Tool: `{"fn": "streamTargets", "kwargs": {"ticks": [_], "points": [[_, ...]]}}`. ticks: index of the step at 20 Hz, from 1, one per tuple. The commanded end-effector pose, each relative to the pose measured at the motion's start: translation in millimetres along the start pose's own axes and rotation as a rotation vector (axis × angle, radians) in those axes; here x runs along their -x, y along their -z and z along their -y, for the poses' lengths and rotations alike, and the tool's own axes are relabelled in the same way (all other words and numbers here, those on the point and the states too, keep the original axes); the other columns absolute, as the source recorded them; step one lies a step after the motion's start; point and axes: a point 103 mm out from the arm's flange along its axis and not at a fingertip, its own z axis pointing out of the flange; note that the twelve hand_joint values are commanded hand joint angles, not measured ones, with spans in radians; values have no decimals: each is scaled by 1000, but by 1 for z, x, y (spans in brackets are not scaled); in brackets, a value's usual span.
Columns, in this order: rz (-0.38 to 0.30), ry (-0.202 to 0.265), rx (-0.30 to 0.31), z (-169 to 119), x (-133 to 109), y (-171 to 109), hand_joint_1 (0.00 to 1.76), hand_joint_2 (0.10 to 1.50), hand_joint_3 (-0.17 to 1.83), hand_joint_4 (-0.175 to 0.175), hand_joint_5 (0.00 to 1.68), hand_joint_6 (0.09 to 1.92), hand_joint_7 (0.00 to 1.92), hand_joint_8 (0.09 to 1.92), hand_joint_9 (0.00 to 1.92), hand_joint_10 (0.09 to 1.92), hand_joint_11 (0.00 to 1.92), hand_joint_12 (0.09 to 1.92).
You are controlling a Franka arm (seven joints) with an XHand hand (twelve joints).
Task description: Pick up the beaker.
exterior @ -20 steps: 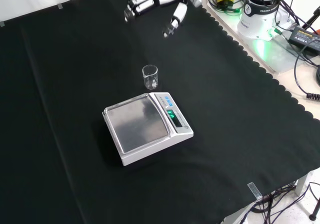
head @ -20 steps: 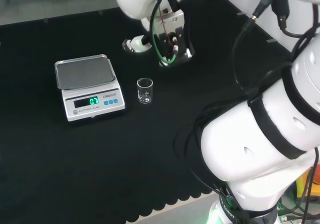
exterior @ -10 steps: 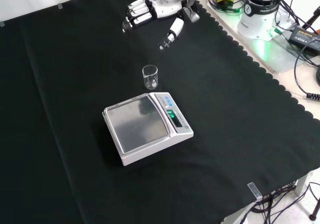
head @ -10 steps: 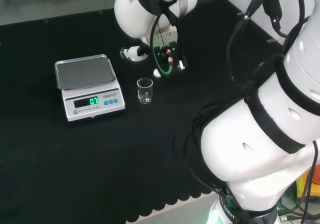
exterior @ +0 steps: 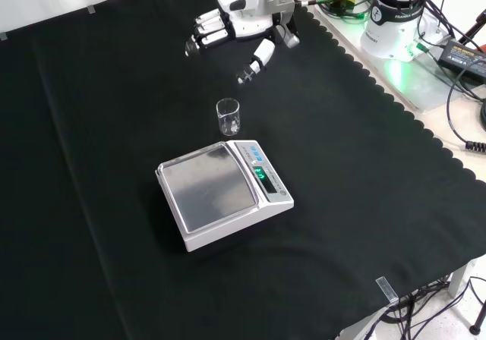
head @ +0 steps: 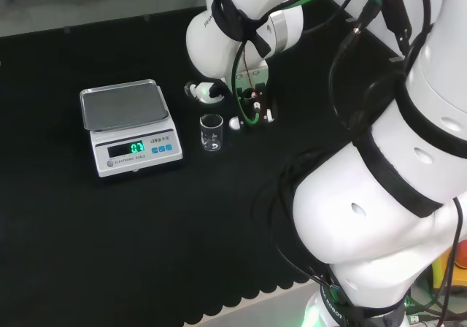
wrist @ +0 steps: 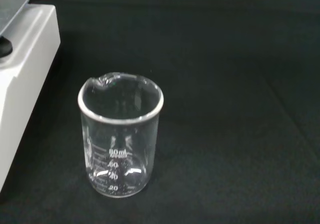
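On the black cloth (exterior: pixel 99 127), 1 small clear glass beaker (exterior: pixel 228 118) stands upright and looks empty, with its pouring lip showing on the rim in the wrist view (wrist: pixel 121 141). It sits just beside the display end of a white electronic scale (exterior: pixel 224 193), apart from it by a narrow strip of cloth; in the head view the beaker (head: pixel 211 131) is to the right of the scale (head: pixel 130 126), and in the front view it is just above it. The scale carries a bare grey metal pan and a lit green readout.

Above the beaker in the front view, the black and white hand (exterior: pixel 241 23) hangs over the cloth with its fingers (exterior: pixel 203 36) spread out and nearly straight and the thumb (exterior: pixel 255 60) reaching down toward the glass. It is released and grasps nothing; a clear gap of cloth lies between the thumb tip and the beaker's rim. In the head view the hand (head: pixel 250 112) shows just to the right of the beaker, under the arm's white links (head: pixel 408 166).
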Motion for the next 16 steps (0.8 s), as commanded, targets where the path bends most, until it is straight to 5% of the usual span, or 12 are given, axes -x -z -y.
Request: {"fn": "streamTargets", "kwargs": {"ticks": [1,6,16], "points": [[-16,45,-64,-3,1,-27,294,912,233,-44,227,87,30,817,235,898,171,1519],[-8,94,-118,-6,-15,-34,295,913,232,-45,227,87,28,823,233,903,172,1520],[-22,107,-190,-8,-13,-62,291,913,231,-44,225,87,24,829,228,908,173,1520]]}}
